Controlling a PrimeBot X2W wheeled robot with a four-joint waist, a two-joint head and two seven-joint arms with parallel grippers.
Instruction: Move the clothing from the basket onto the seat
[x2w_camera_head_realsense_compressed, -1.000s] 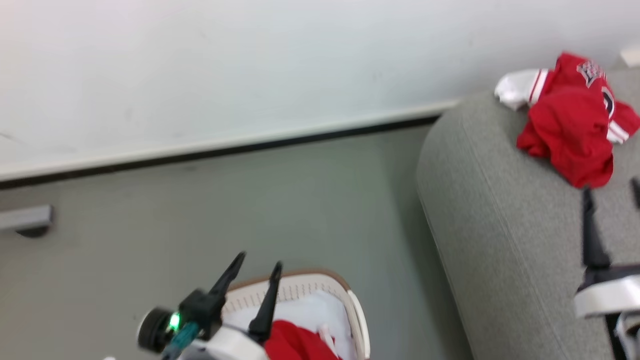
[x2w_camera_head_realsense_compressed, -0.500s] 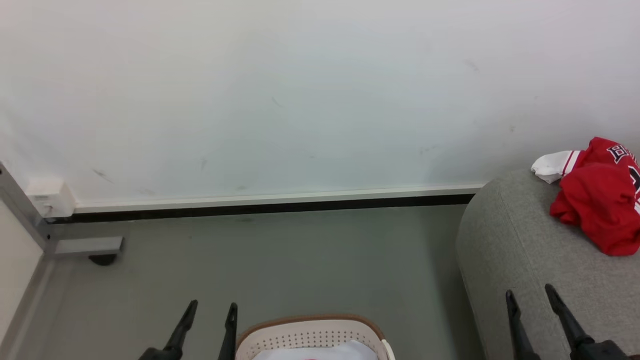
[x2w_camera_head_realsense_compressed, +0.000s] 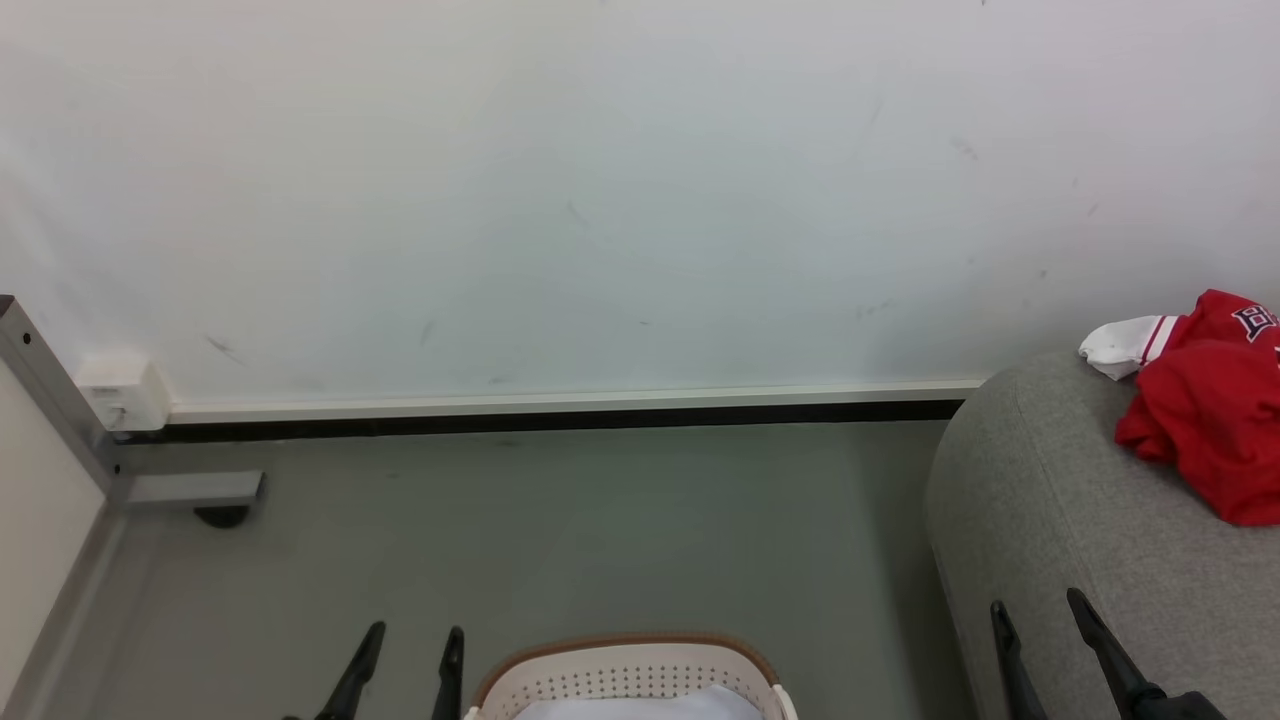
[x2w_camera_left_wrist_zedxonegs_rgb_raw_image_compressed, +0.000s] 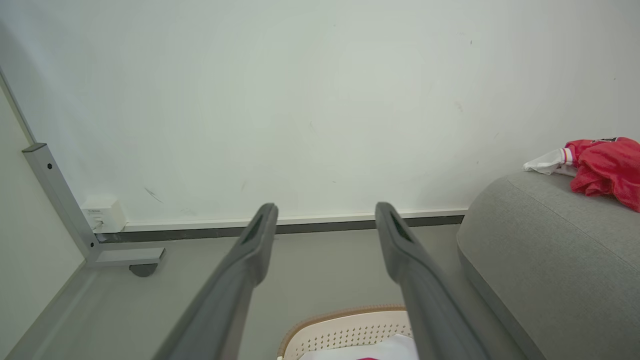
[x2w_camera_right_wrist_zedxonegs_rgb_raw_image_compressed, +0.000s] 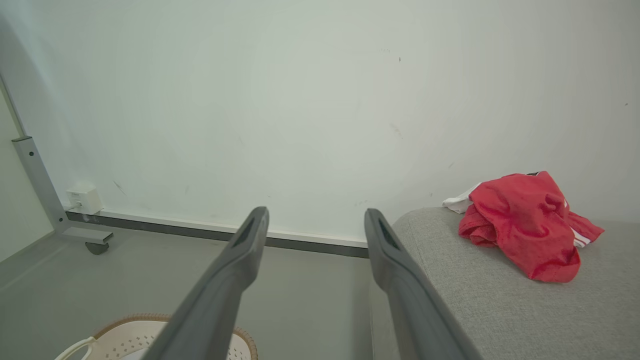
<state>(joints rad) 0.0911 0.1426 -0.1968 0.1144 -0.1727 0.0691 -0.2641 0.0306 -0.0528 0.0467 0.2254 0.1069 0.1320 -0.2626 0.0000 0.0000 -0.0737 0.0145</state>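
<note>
Left claw gapes just beside the basket rim.

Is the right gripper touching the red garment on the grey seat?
Apart. Head view: bare light grey upholstered seat lies between the right gripper and the bright red fabric garment.

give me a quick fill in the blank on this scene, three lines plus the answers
The clothing lying on the seat is bright ____.
The basket has a rim coloured ____.
The left gripper and the right gripper hold nothing; both stand ____, not shut.
Missing words: red; brown; open.
</note>
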